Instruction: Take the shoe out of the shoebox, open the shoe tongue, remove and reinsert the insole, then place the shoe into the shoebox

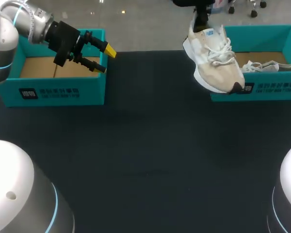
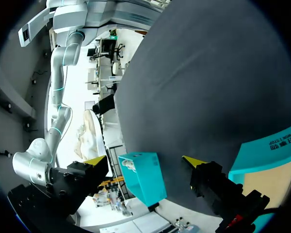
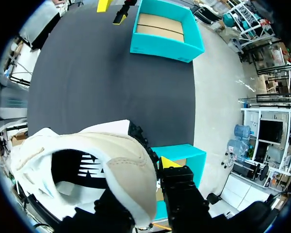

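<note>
A beige and white shoe (image 1: 216, 58) with white laces hangs tilted, toe down, above the front left corner of the teal shoebox (image 1: 262, 92) at the back right. My right gripper (image 3: 150, 189) is shut on the shoe (image 3: 111, 160) at its heel collar; one yellow tip shows beside the collar and the other finger is hidden by the shoe. My left gripper (image 1: 104, 59) stands open and empty over the right end of the other teal box (image 1: 58, 90). From the left wrist, the shoebox (image 2: 143, 177) lies far ahead, between the open fingers, and the shoe off to the left.
A second pale shoe (image 1: 266, 65) lies inside the right shoebox. The left box (image 3: 167, 31) shows a bare cardboard floor. The dark table top (image 1: 150, 155) stretches between and in front of the two boxes.
</note>
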{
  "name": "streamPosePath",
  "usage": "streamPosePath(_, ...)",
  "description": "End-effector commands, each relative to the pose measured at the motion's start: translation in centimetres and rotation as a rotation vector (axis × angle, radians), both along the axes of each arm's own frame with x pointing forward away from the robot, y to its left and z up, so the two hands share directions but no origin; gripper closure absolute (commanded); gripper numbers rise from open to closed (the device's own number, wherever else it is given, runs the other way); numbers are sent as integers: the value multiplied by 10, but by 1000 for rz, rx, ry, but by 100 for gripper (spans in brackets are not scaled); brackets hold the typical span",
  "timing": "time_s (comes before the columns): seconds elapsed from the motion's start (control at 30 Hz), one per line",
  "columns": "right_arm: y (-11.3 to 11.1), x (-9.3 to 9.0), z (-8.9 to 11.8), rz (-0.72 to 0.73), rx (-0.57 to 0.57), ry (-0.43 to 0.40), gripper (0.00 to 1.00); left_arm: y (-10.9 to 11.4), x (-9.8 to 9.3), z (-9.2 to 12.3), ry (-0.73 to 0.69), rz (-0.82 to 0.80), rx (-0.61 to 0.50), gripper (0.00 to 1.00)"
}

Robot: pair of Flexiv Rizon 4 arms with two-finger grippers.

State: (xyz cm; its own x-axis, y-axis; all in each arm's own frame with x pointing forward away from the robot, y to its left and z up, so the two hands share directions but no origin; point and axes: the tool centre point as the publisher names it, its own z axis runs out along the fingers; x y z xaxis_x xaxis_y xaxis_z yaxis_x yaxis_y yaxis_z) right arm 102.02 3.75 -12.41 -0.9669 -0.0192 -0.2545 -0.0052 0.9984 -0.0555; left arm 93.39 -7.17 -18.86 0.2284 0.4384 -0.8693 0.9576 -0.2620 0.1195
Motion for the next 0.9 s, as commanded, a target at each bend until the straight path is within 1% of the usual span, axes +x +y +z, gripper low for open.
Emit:
streamPosePath(0.03, -2, 0, 2, 4, 3, 2, 100, 0, 0, 0, -1, -1, 2, 0)
streamPosePath(0.4, -2, 0, 2, 4, 3, 2, 100, 0, 0, 0, -1, -1, 2, 0)
streamPosePath(0.43, -10, 4, 0, 20, 9, 13, 100, 0, 0, 0, -1, -1, 2, 0)
streamPosePath(0.47, -20, 9, 0, 40, 11, -4, 100, 0, 0, 0, -1, -1, 2, 0)
streamPosePath(0.57, -48, 24, 0, 102, -12, -18, 100, 0, 0, 0, -1, -1, 2, 0)
streamPosePath(0.63, -66, 34, -2, 137, -86, -33, 100, 0, 0, 0, -1, -1, 2, 0)
streamPosePath(0.7, -78, 40, -1, 160, -69, -28, 100, 0, 0, 0, -1, -1, 2, 0)
streamPosePath(0.77, -87, 47, -3, 179, -94, -25, 100, 0, 0, 0, -1, -1, 2, 0)
streamPosePath(0.83, -98, 56, -6, 146, -84, -7, 100, 0, 0, 0, -1, -1, 2, 0)
streamPosePath(0.87, -103, 60, -7, 144, -97, -5, 100, 0, 0, 0, -1, -1, 2, 0)
streamPosePath(0.9, -103, 60, -7, 144, -97, -5, 100, 0, 0, 0, -1, -1, 2, 0)
